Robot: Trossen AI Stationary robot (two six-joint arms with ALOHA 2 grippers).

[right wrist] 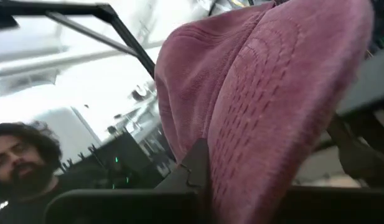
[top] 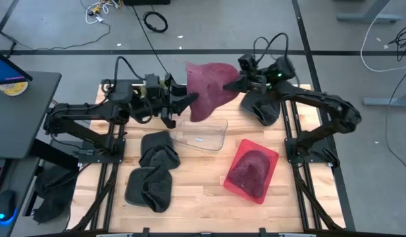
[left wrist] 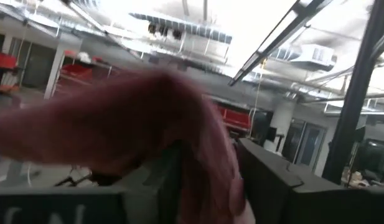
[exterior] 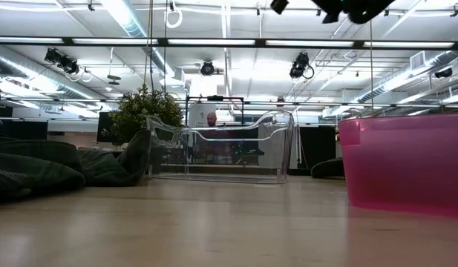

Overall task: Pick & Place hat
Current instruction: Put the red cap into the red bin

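Observation:
A maroon hat (top: 209,89) hangs in the air between both grippers, over the table's far side and above a clear plastic bin (top: 201,135). My left gripper (top: 191,102) is opening at its left side, and my right gripper (top: 233,83) is shut on its right side. The hat fills the left wrist view (left wrist: 148,124) and the right wrist view (right wrist: 260,93). The low view shows the clear bin (exterior: 221,148) standing on the table, with the hat and both grippers above that picture's top. My left gripper is letting go of the hat's left lower edge (left wrist: 207,180), coming level from the table's left. The hat is lifted clear of the table. My right gripper pinches the hat's right edge (right wrist: 241,168) between its fingers (right wrist: 195,165), coming level from the table's right. The cloth spreads out from the hold toward the other gripper.
A pink bin (top: 252,171) on the table's right near side holds another maroon hat (top: 250,170). Two dark grey hats (top: 156,150) (top: 150,187) lie left of the bins. A dark bundle (top: 262,108) sits under the right arm. A person (right wrist: 23,162) shows beyond the table.

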